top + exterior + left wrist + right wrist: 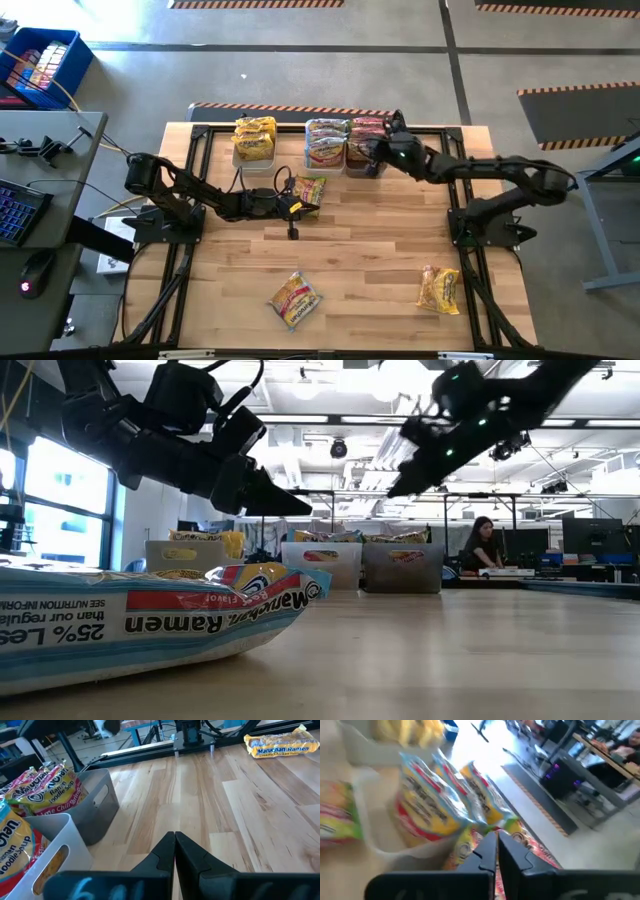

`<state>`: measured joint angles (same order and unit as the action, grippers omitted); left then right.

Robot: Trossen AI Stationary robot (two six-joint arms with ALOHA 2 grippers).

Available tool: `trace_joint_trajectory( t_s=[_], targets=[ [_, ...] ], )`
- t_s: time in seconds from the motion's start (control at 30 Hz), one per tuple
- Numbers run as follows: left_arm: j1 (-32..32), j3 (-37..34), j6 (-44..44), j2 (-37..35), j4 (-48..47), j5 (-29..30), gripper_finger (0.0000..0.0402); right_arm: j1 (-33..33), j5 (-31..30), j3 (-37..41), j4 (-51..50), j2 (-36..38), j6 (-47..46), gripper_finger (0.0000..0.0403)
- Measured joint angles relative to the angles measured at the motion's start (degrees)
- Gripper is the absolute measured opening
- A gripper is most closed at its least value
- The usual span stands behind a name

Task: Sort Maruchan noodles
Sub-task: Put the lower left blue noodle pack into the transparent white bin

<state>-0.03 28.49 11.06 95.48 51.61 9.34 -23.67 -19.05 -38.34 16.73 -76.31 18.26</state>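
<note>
Packets of noodles lie loose near the front edge of the table (380,260): one (295,299) near the middle of that edge, another (439,289) toward the front right corner. A third loose packet (309,190) sits farther back, just beside the left gripper (293,209), whose fingers are pressed together on nothing, hovering left of centre.

Along the back edge stand three bins. The left bin (253,150) holds yellow packets, the middle bin (327,152) holds packets with blue-green and red print, and the right bin (364,160) holds pink-red ones. The right gripper (376,150) hangs over that right bin with its fingers closed and nothing between them; the wrist view shows the packets below, not gripped.

Most of the sorting looks done, with the bulk of the packets binned. Three loose packets appear left to place.
</note>
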Motion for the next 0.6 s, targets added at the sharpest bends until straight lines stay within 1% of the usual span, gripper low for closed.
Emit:
trace_joint_trajectory(
  t_s=[0.13,0.23,0.33,0.43,0.5,0.6],
  targets=[
    [-0.2,0.39,-0.39,0.0,-0.52,-0.04,0.0003,3.22,6.19,4.18,1.12,5.61,-4.33,0.0],
    [-1.55,1.52,0.04,-0.05,-4.35,-0.11,0.0003,5.91,10.59,7.44,1.87,7.66,-6.4,0.0],
    [-3.8,3.21,3.69,-1.27,-14.26,-0.24,0.0003,9.05,11.48,10.56,3.62,8.02,-7.78,0.0],
    [-6.12,5.56,3.39,-2.34,-23.6,-0.47,0.0003,11.93,11.3,13.38,5.92,7.98,-7.96,0.0],
    [-7.48,7.32,0.92,-2.44,-28.19,-2.8,0.0003,13.84,10.5,14.58,7.34,7.96,-8.18,0.0],
    [-9.32,10.49,-2.44,-2.17,-34.82,-9.88,0.0008,16.08,10.06,14.98,7.98,7.96,-9.29,0.0]
  ],
)
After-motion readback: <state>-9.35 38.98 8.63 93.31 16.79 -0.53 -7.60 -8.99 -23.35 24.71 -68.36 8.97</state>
